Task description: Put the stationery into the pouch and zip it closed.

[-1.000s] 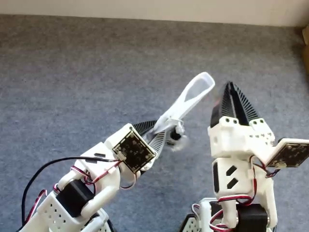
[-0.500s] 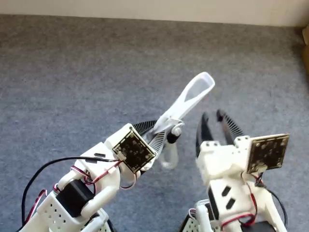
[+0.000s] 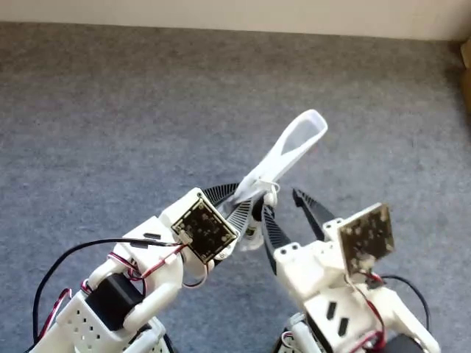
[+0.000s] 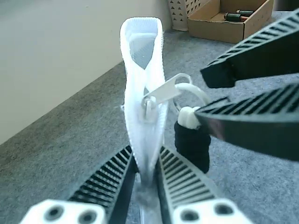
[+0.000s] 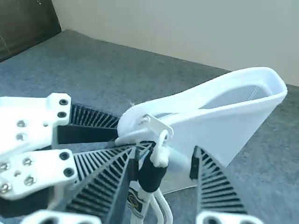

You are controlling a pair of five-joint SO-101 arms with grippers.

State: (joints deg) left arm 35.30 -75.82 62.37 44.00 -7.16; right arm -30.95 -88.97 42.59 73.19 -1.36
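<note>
Swung inward, the right gripper (image 3: 280, 202) now holds its jaws open astride the black zipper toggle (image 5: 150, 175), while the left gripper (image 4: 147, 161) jaws clamp the white pouch (image 3: 294, 143) raised above the table (image 3: 110, 110) near edge, free room beyond.

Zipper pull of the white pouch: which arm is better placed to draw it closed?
Probably right: the right tool is open around the zipper pull's black cord end; the left tool clamps the white fabric pouch.

grey carpeted table (image 3: 110, 110) runs up to a pale wall (image 3: 221, 11) at its far edge; cardboard box (image 4: 219, 23) sits by the wall, dark wood panel (image 5: 23, 21) beyond.
</note>
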